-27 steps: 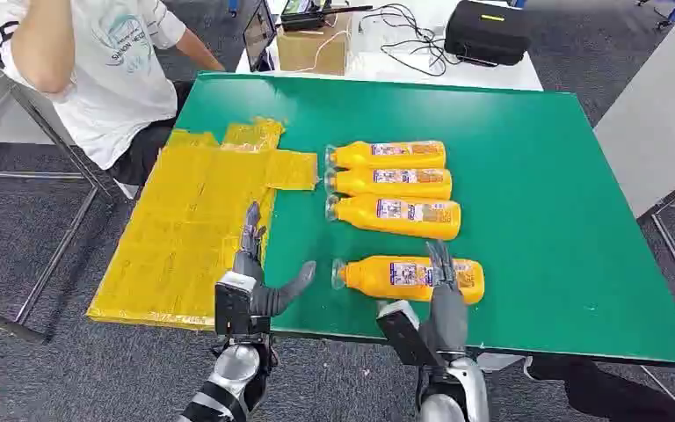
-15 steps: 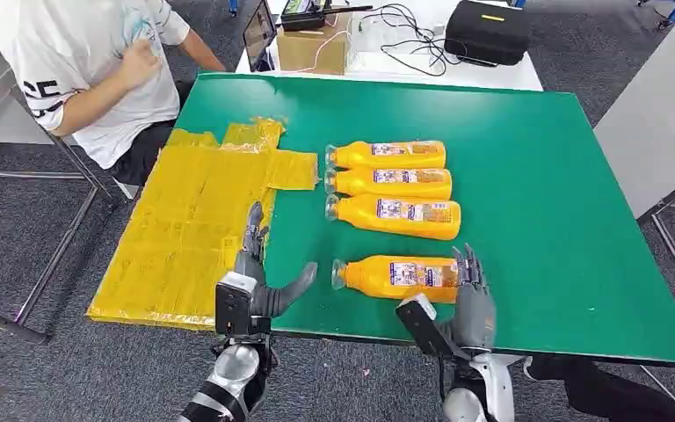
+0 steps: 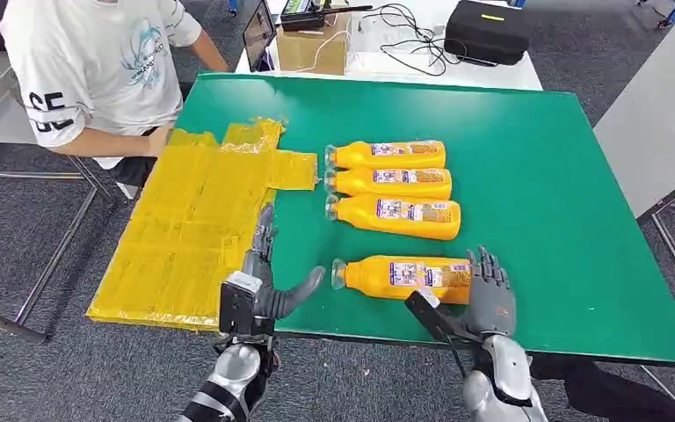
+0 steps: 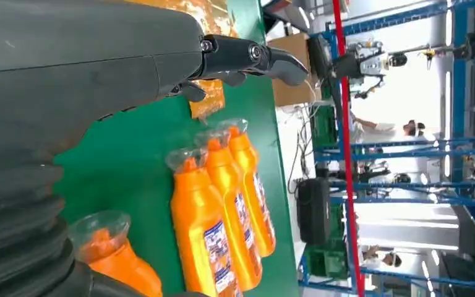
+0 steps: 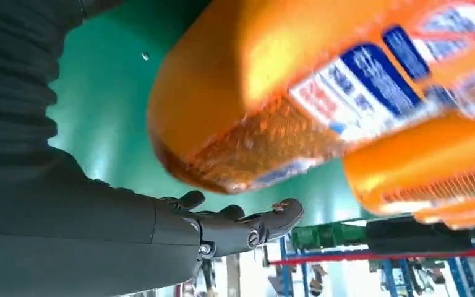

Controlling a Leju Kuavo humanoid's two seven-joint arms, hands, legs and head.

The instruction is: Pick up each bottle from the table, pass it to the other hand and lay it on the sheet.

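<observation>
Four orange bottles lie on their sides on the green table [image 3: 536,176], caps pointing toward the yellow sheet [image 3: 185,229]. Three bottles [image 3: 391,185] form a row; the nearest bottle [image 3: 400,277] lies apart, close to the front edge. My right hand [image 3: 490,288] hovers at that bottle's base end with fingers spread and nothing in it. In the right wrist view the bottle's base [image 5: 253,99] looms just above the fingers [image 5: 247,229]. My left hand [image 3: 262,283] is open at the sheet's edge, thumb pointing toward the bottle's cap [image 4: 102,232]; its fingers [image 4: 247,55] stretch over the sheet.
A person in a white shirt [image 3: 97,70] sits at the table's far left corner, beside the sheet. Beyond the table stand a cardboard box [image 3: 312,44], cables and a black case [image 3: 488,31]. A grey panel [image 3: 659,114] stands to the right.
My right hand has slid off the nearest bottle's body to its base end, fingers now spread. The left hand shifted slightly to the right. The person lowered an arm to the sheet's corner.
</observation>
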